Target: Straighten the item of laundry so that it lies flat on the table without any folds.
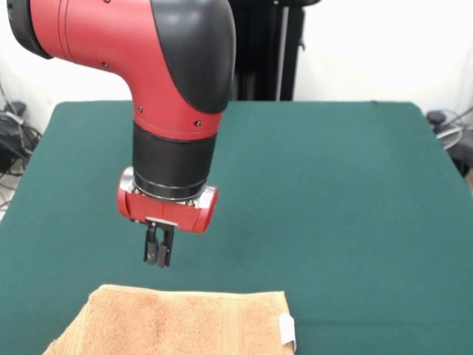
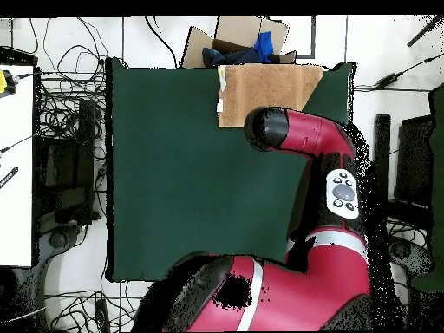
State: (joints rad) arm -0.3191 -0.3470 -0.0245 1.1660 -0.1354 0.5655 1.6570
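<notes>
Green table mostly bare; peach towel lay flat at one edge, white tag on its side. Gripper hung just above the towel's edge, fingers nearly together, holding nothing, not touching cloth

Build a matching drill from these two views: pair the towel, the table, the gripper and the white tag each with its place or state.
Things:
1. towel
2. table
3. gripper
4. white tag

Descriptions:
A. covered in dark green cloth
B. hangs above the table, fingers together, holding nothing
C. sits on the towel's side edge
D. peach-orange, at the table's edge

Pairs: 1-D, 2-A, 3-B, 4-C
</notes>
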